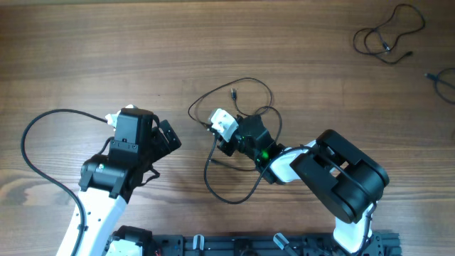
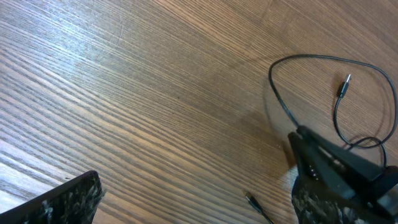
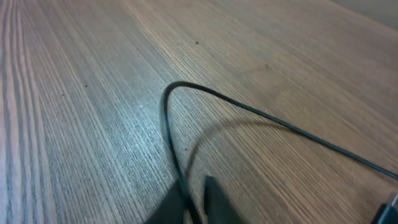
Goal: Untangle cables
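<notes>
A tangle of thin black cables (image 1: 245, 96) lies in loose loops at the table's middle, one small plug (image 1: 233, 92) inside the top loop. My right gripper (image 1: 213, 132) sits at the tangle's left side, its fingers closed on a strand. In the right wrist view the cable (image 3: 168, 118) runs down between the nearly touching fingertips of the right gripper (image 3: 194, 186). My left gripper (image 1: 169, 136) stands open to the left of the tangle, holding nothing. In its view the left gripper (image 2: 199, 202) spans bare wood, with the loop (image 2: 311, 58) and a loose plug end (image 2: 252, 200) ahead.
Another thin cable bundle (image 1: 387, 35) lies at the back right, and a further cable (image 1: 444, 82) shows at the right edge. A thick black arm cable (image 1: 32, 142) loops at the left. The arm bases stand along the front edge.
</notes>
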`<state>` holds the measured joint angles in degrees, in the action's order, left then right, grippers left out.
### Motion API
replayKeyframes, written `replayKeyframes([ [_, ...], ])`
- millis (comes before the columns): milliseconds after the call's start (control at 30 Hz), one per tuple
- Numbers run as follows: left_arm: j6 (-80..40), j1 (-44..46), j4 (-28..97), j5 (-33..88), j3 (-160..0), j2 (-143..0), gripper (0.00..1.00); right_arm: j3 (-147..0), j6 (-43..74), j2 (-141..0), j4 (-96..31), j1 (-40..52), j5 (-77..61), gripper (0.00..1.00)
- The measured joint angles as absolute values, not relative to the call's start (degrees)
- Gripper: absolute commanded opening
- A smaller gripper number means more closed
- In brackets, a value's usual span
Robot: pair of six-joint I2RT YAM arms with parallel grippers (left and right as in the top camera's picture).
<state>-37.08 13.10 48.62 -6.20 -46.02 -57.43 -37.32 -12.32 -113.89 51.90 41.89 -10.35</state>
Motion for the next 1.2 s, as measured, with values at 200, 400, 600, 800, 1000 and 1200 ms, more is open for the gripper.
replayKeyframes([
  [200,-37.08,13.1,48.58,-6.17,-46.02,-57.43,1.0,-37.6,-9.87,-101.71,39.97,41.78,-9.74,0.05],
  [400,-37.08,13.08,48.53,-6.2,-46.0,-57.43,1.0,-38.15,-9.21,-76.51,21.37,41.78,-1.13,0.04],
  [600,-37.08,13.02,48.56,-6.17,-46.02,-57.43,1.0,-38.17,-9.93,-56.45,13.21,41.78,18.02,0.04],
  [800,-37.08,13.02,48.6,-6.2,-46.02,-57.43,1.0,-38.17,-17.89,-47.99,16.51,38.59,33.95,0.04],
  [1000,-37.08,13.02,48.64,-6.17,-46.02,-57.43,1.0,-37.91,-20.05,-47.7,28.53,31.94,37.3,0.04],
  [1200,-37.08,13.02,48.6,-6.2,-46.0,-57.41,1.0,-39.35,-20.71,-55.07,39.7,21.58,24.1,0.04],
])
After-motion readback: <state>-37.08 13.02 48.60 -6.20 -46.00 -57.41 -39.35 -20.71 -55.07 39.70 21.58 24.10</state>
